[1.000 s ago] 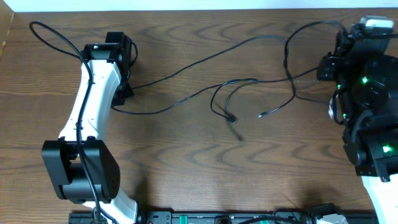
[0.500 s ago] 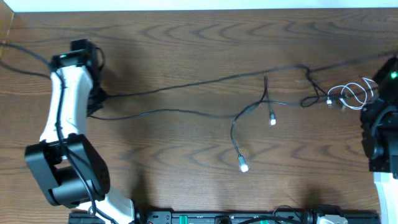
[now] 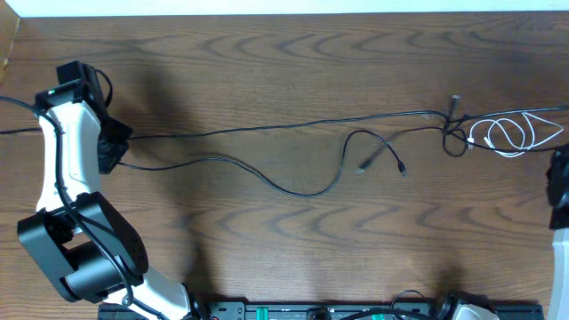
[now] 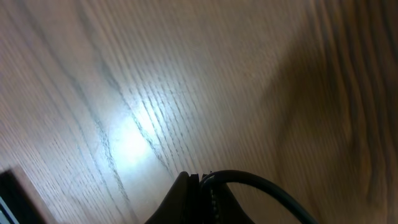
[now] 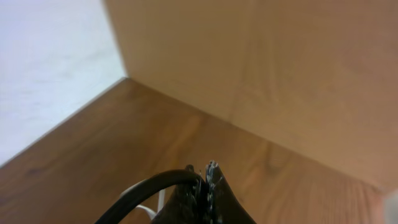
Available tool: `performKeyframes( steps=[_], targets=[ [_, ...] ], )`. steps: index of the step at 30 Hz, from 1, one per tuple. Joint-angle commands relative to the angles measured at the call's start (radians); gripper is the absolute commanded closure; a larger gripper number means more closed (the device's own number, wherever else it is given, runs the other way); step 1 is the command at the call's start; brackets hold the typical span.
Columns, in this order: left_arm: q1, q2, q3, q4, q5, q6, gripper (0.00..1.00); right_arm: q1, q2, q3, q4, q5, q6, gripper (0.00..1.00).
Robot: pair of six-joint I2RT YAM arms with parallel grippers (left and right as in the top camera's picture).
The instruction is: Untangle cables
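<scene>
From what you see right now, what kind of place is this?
Probably a robot test bench or lab. A bare wooden table carries the loose cables. A white and black robot arm is mounted at its edge, and a plain wall panel stands behind.

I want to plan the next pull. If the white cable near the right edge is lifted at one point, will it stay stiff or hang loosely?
The white cable will probably hang loosely: it lies in soft overlapping loops. It looks very thin, so likely light. Its loops meet the black cables at a knot, so those may drag along.
</scene>
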Motion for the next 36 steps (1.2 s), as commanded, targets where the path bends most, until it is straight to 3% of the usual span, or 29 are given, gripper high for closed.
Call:
performKeyframes(
  steps=[1, 8, 12, 15, 20, 22, 28, 32, 34, 36],
  targets=[
    [0.048, 0.010, -0.002, 0.003, -0.011, -0.078, 0.93, -0.113, 0.035, 0.008, -0.015, -0.034, 0.064, 0.99],
    [0.056, 0.010, -0.002, 0.013, 0.020, -0.077, 0.93, -0.270, 0.114, 0.008, -0.087, -0.279, 0.171, 0.99],
    [0.019, 0.009, -0.002, 0.026, 0.257, -0.005, 0.92, -0.269, 0.123, 0.008, -0.056, -0.448, 0.164, 0.99],
    [-0.106, 0.009, -0.002, 0.059, 0.367, 0.114, 0.93, -0.244, 0.123, 0.008, 0.018, -0.715, 0.069, 0.99],
    [-0.403, 0.009, -0.002, 0.095, 0.342, 0.315, 0.93, -0.161, 0.123, 0.008, 0.026, -0.828, -0.124, 0.99],
    [-0.483, 0.010, -0.002, 0.088, 0.289, 0.340, 0.93, -0.137, 0.123, 0.008, 0.027, -0.819, -0.195, 0.99],
    [-0.600, 0.010, -0.002, 0.018, 0.083, 0.339, 0.93, -0.130, 0.123, 0.017, 0.090, -0.613, -0.160, 0.99],
    [-0.567, 0.009, -0.002, -0.027, 0.026, 0.332, 0.93, -0.148, 0.123, 0.039, 0.147, -0.375, -0.160, 0.99],
    [-0.505, 0.009, -0.002, -0.046, 0.026, 0.292, 0.93, -0.207, 0.130, 0.039, 0.154, -0.215, -0.111, 0.99],
    [-0.456, 0.009, -0.002, -0.049, 0.026, 0.289, 0.93, -0.274, 0.142, 0.038, 0.154, -0.175, -0.056, 0.99]
  ],
)
